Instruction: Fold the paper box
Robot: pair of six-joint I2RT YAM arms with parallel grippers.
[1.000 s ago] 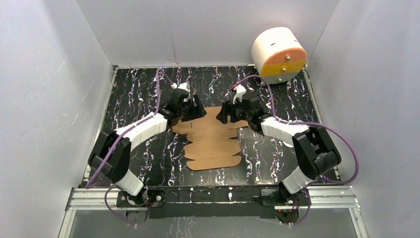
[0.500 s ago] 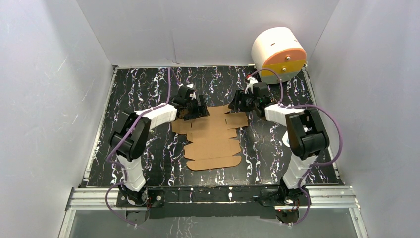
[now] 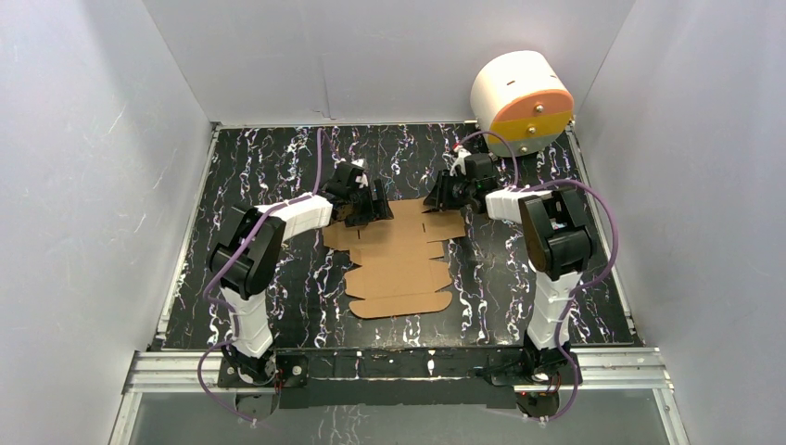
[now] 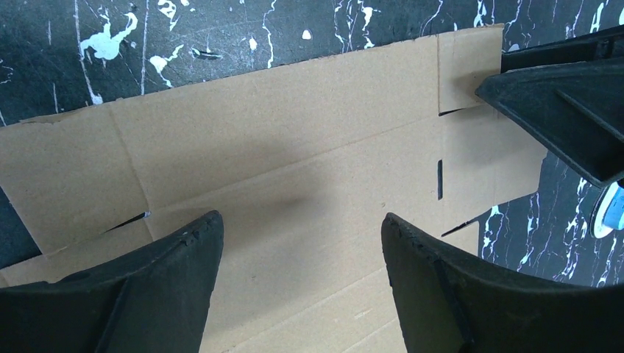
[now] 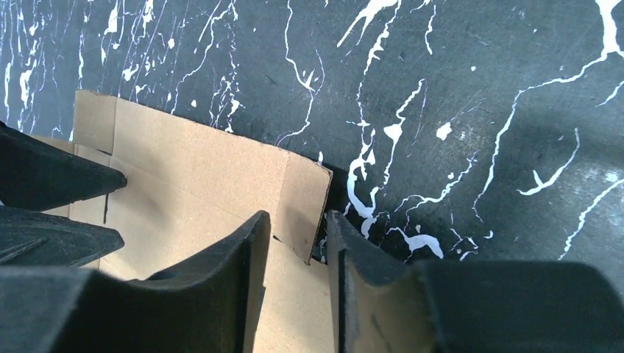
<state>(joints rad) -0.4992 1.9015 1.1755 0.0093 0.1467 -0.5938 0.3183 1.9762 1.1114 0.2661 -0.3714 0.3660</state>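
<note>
The paper box (image 3: 399, 264) is a flat brown die-cut cardboard sheet lying mid-table. My left gripper (image 3: 373, 204) hovers over its far left corner, open wide above bare cardboard (image 4: 294, 147) with nothing between its fingertips (image 4: 210, 224). At the far right corner sits my right gripper (image 3: 439, 197). In the right wrist view a small end flap (image 5: 307, 198) stands tilted up between its narrowed jaws (image 5: 294, 224); a gap still shows beside the left finger (image 5: 254, 235). The right gripper's black finger (image 4: 559, 95) shows across the sheet in the left wrist view.
A white cylinder with an orange-and-yellow face (image 3: 521, 100) stands at the back right corner. White walls (image 3: 83, 185) enclose the black marbled table (image 3: 269, 162) on three sides. Both arms' purple cables loop above the sheet's far end.
Both arms lowered their grippers toward the sheet's far edge. The right jaws narrowed around the raised end flap. The left jaws spread wider.
</note>
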